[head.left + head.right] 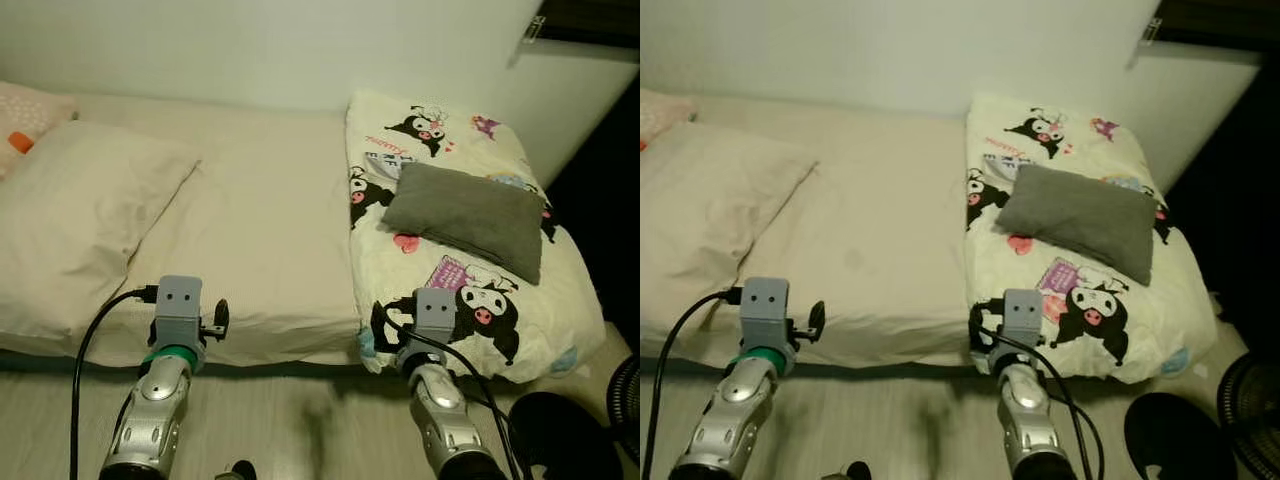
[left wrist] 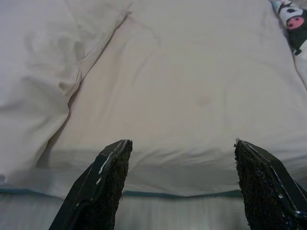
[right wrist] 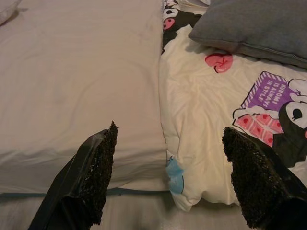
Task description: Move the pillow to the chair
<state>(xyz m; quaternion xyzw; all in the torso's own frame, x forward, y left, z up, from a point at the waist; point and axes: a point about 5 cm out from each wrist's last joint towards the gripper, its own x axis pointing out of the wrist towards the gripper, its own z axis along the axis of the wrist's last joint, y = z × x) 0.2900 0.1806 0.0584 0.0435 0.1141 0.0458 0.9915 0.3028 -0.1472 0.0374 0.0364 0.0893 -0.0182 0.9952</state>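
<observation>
— Claws first: where are they, and what do they hold?

— Right claw sits low at the bed's front edge, its two black fingers spread wide with nothing between them. It faces the seam where the plain sheet meets the printed quilt. Left claw is further to the robot's left along that same edge, likewise spread wide and holding nothing.

— And the pillow?

— The flat grey rectangular fabric pillow lies on top of the cream cartoon-printed quilt, on the right part of the bed, a bit tilted, with one corner pointing toward the wall. It is well beyond the right claw, apart from both claws.

— What lies beside the quilt?

— The quilt is folded into a thick block on the right end of the cream-sheeted bed. On the left end rests a large cream-coloured soft pillow, and a pinkish patterned cushion peeks out at the far left corner.

— Below the bed?

— A pale wood-look floor, with a round black object at the lower right, near the right arm.
</observation>
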